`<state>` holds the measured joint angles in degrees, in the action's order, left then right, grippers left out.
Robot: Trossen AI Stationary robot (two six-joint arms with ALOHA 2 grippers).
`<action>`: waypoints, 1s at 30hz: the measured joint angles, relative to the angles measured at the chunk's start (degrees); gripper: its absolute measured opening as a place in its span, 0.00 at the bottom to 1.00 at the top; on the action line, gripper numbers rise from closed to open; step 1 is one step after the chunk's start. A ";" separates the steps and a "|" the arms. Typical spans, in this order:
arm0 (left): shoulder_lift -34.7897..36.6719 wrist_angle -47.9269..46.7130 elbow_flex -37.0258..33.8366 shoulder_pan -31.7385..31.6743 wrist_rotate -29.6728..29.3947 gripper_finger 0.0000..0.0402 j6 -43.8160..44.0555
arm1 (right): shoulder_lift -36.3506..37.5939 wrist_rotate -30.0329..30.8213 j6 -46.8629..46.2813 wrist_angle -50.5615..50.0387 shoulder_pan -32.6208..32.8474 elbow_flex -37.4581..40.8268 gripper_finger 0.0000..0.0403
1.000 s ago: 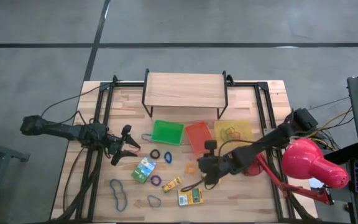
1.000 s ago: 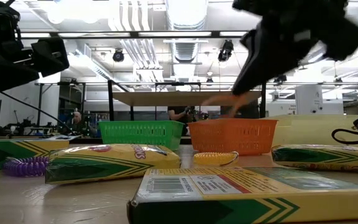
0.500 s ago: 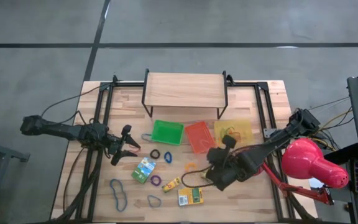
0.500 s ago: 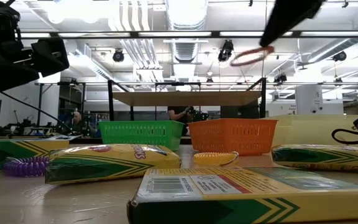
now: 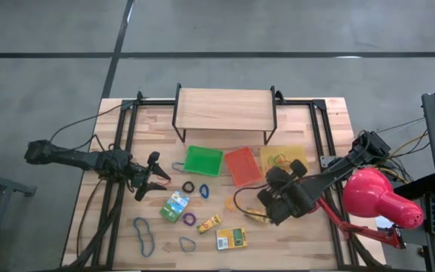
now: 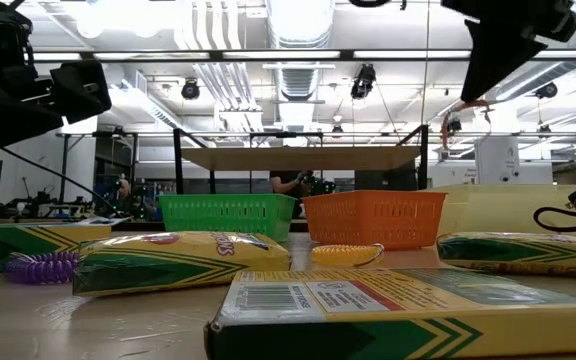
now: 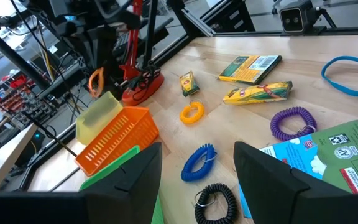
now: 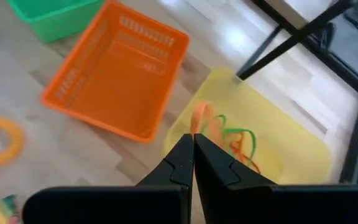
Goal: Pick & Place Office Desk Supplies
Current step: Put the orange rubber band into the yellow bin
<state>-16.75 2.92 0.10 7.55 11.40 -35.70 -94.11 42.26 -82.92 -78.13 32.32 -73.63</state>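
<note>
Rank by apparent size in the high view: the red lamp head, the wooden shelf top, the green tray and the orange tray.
Largest to smallest:
1. Wooden shelf top
2. Red lamp head
3. Green tray and orange tray: these look about alike, so no ranking between them.

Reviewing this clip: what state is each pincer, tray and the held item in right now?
left pincer: open, holding nothing, above the table.
right pincer: shut, raised near the yellow tray.
orange rubber band: pinched in the right pincer, dangling.
yellow tray: upright, green and orange bands inside.
orange tray: upright, empty.
green tray: upright, nothing seen inside.
</note>
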 joint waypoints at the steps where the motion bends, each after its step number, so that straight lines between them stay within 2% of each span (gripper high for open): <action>1: -0.01 -0.01 0.00 -0.01 -0.02 0.51 0.00 | 0.50 0.02 -0.09 -0.01 -0.21 0.72 0.02; 10: -0.01 -0.01 0.00 -0.01 -0.01 0.51 0.00 | 6.73 -0.05 -5.88 1.97 -4.17 12.34 0.02; 14: 0.01 0.00 0.00 0.00 0.00 0.51 0.00 | 10.98 -0.15 -5.00 8.83 -6.15 19.65 0.02; 21: 0.02 0.01 0.00 -0.01 0.00 0.51 0.00 | 19.76 -0.26 1.71 25.44 -8.76 31.46 0.02; 30: -0.01 -0.01 0.00 -0.02 0.00 0.51 0.00 | 26.28 -0.24 0.58 33.68 -8.99 38.46 0.02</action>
<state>-16.75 2.92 0.10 7.53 11.40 -35.70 -67.83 42.02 -82.34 -44.45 23.33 -35.17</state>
